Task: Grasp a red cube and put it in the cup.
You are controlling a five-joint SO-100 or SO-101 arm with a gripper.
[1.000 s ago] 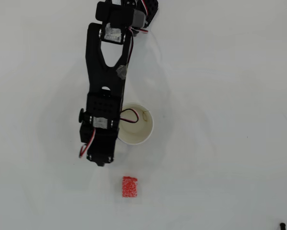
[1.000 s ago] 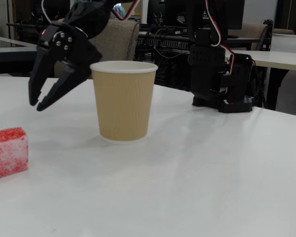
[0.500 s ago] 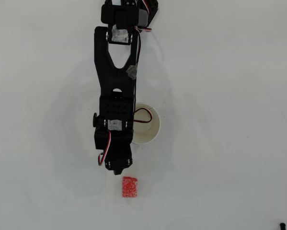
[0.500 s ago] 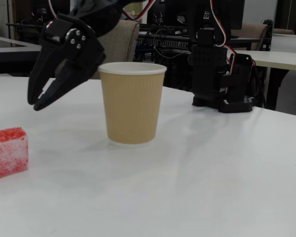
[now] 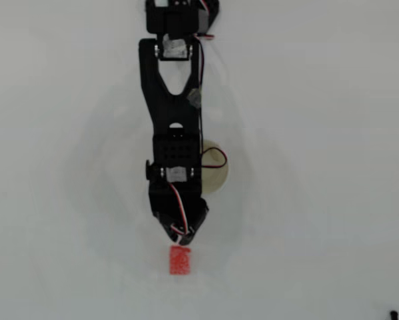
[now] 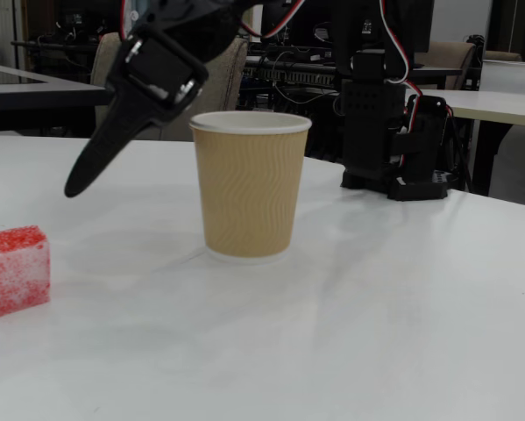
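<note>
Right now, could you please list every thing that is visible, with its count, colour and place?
red cube: one, bright red and speckled, on the table near the bottom of the overhead view, at the far left in the fixed view.
cup: one, tan ribbed outside, white rim, cream inside; upright, mid-table, partly under the arm in the overhead view.
table: one, white.
chairs and desks: several, dark, in the background of the fixed view.
arm: one, black, reaching toward the cube.
gripper: one, black, jaws above the table just short of the cube.

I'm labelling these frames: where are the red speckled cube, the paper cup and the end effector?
Red speckled cube [image 5: 180,261], overhead view, top face.
Tan paper cup [image 6: 250,193], fixed view, ribbed wall.
Black end effector [image 5: 183,238], overhead view, between fingertips.
</note>
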